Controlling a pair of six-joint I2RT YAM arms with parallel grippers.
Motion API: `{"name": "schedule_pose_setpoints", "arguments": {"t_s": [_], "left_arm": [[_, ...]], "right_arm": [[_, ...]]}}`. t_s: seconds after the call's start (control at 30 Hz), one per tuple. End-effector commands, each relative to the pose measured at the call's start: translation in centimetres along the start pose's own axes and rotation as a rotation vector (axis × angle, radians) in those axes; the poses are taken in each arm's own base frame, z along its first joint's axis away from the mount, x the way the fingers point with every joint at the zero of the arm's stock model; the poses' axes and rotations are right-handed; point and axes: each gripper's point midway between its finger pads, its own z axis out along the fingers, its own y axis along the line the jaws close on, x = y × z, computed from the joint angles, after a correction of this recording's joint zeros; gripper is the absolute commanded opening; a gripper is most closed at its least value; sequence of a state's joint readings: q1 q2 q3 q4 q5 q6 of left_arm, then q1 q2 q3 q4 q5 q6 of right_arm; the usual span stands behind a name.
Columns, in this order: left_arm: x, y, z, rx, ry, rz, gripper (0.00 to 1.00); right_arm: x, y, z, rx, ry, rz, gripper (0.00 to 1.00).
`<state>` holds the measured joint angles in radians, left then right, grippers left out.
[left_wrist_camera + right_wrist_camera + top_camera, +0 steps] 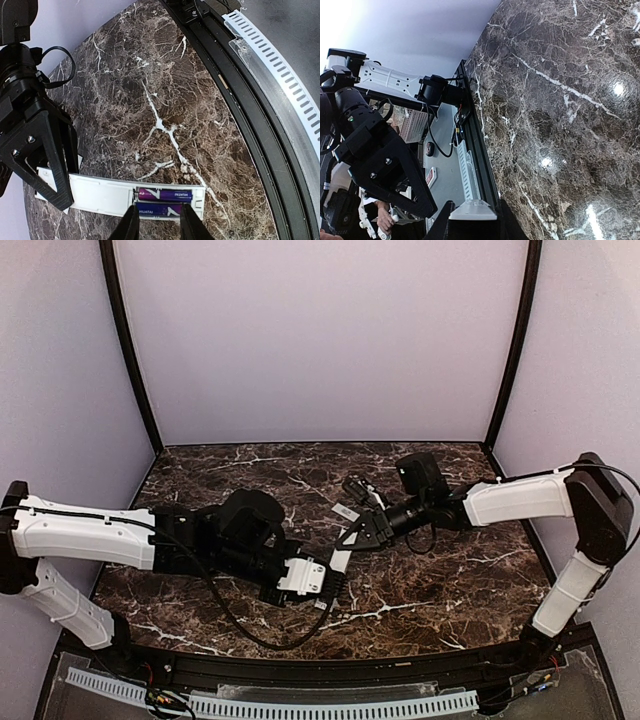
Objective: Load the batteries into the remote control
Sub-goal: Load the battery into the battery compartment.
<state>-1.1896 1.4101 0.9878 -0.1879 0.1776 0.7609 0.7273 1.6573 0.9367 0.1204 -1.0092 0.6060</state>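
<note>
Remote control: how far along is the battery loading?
Done: both batteries lie side by side in the open bay of the remote control. In hand: the right gripper clamps its far end; the left gripper straddles the nearer battery. Left: probably pressing them home.

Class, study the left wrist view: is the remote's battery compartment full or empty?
Full: two purple batteries lie side by side, filling the uncovered bay at one end of the white remote control.

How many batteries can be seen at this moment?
2. Both lie side by side in the open compartment of the remote control, seen from the left wrist: the upper battery and the lower battery just below it. Others may be hidden from these views.
</note>
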Motion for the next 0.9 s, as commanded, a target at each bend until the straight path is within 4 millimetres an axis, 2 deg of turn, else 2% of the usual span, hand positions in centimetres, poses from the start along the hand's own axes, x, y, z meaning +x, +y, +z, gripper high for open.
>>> {"name": "schedule_pose_setpoints", "arguments": {"t_s": [0.0, 0.63, 0.87], "left_arm": [[-0.2, 0.2, 0.1, 0.003, 0.025, 0.017, 0.28], [1.4, 0.6, 1.3, -0.018, 0.101, 0.017, 0.20], [1.9, 0.0, 1.3, 0.004, 0.117, 0.020, 0.14]], "right_arm": [[-0.3, 0.7, 0.8, -0.009, 0.013, -0.028, 0.00], [0.0, 1.4, 1.4, -0.004, 0.038, -0.069, 0.00], [0.0, 1.7, 1.5, -0.006, 0.040, -0.076, 0.00]]}}
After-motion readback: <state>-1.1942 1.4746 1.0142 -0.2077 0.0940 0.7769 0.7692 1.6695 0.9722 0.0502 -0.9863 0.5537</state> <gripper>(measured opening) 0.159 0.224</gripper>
